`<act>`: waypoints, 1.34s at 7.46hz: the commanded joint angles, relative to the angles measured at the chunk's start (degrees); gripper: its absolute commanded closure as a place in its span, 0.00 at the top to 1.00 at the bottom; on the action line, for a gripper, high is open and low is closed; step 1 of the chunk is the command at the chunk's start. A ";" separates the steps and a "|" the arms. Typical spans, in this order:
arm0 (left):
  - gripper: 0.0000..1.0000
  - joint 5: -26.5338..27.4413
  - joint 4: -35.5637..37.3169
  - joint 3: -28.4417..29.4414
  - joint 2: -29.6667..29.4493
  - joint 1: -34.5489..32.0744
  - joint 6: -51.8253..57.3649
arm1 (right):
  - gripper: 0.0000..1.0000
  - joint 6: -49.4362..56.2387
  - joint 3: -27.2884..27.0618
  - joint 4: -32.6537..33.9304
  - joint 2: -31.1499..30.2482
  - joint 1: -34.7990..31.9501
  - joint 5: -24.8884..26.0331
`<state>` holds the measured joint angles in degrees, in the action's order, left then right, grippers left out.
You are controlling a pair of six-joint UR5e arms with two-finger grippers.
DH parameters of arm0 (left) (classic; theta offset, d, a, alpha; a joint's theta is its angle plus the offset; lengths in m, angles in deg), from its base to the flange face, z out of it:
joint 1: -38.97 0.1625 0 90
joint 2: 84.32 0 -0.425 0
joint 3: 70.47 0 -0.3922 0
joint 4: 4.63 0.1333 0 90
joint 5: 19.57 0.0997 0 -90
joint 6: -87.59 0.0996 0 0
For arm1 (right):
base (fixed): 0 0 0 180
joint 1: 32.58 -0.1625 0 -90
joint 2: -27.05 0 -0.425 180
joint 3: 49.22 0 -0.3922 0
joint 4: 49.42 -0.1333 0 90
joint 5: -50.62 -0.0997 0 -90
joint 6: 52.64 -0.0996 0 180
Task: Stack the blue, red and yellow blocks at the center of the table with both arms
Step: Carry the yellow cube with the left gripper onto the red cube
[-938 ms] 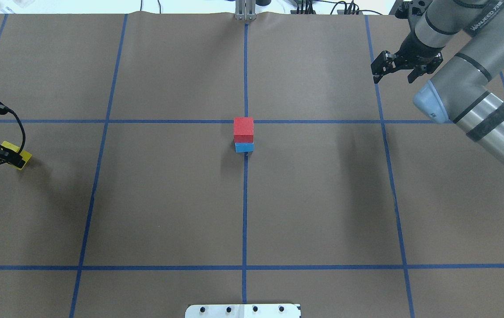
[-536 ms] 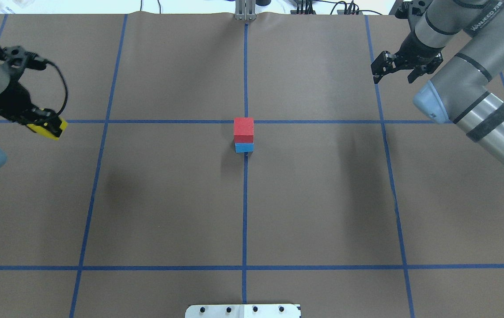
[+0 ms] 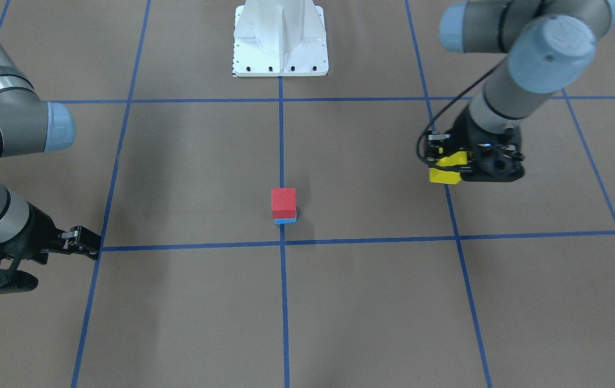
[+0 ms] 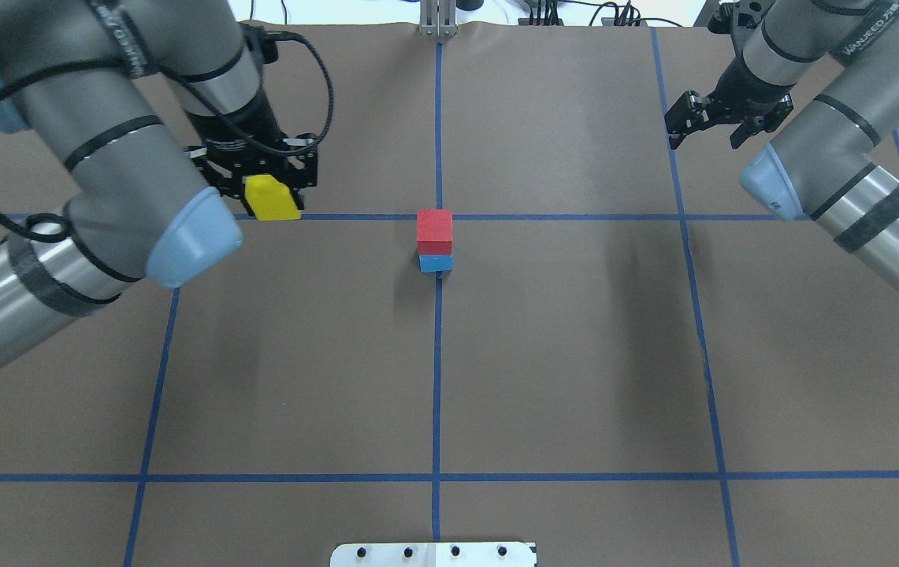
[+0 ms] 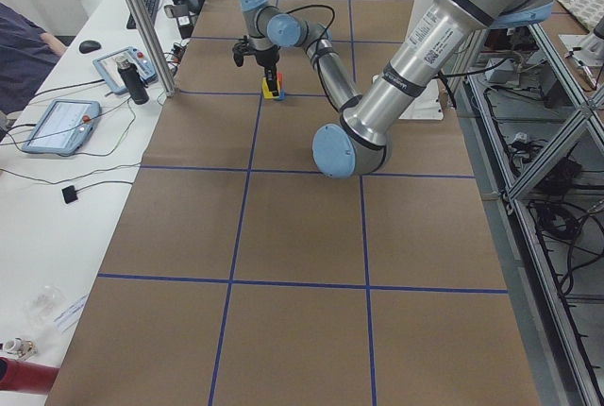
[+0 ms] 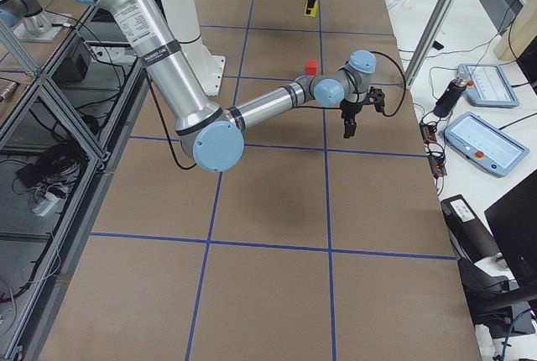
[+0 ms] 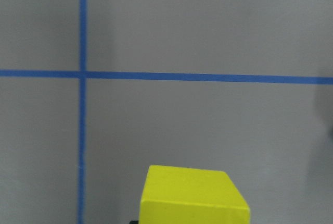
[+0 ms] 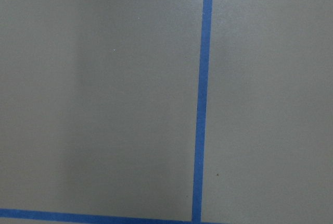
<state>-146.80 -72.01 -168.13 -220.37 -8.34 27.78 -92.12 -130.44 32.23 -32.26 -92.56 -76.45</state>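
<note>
Now nearer red block (image 4: 434, 226) atop blue block (image 4: 436, 263): left gripper (image 4: 269, 191) clamped on yellow block (image 4: 272, 201); right gripper (image 4: 703, 135) wide, empty

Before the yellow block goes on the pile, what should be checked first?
1. Yellow block gripped between the left jaws: ok.
2. Red block resting on the blue block: ok, their edges look lined up.
3. Top of the red block bare: ok.
4. Yellow block above the pile: not ok, it is off to the robot's left of it.
5. Right jaws out of the way: ok, they are open, empty and far off on the robot's right.
6. Grip firm enough for the trip: cannot tell.
</note>
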 commanded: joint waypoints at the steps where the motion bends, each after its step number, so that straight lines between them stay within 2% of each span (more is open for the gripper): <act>1: 0.00 1.98 -1.17 11.55 -13.30 4.84 -9.77 | 0.99 0.02 -0.17 0.00 -0.02 -0.14 -0.03; 2: 0.00 2.25 -5.10 18.22 -16.84 5.12 -10.06 | 0.99 0.02 -0.17 0.00 -0.02 -0.14 -0.03; 3: 0.00 3.12 -12.53 23.42 -16.70 6.34 -10.15 | 0.99 0.02 -0.17 0.00 -0.02 -0.14 -0.03; 4: 0.00 5.74 -17.05 26.69 -16.62 7.48 -11.80 | 0.99 -0.07 -0.17 0.00 -0.02 -0.14 -0.03; 10: 0.00 7.34 -17.18 26.99 -16.53 9.08 -11.38 | 0.99 -0.07 -0.17 0.09 -0.11 -0.14 -0.12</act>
<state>-139.74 -89.18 -141.16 -236.92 0.68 16.30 -92.19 -130.60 32.27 -32.35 -92.70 -76.56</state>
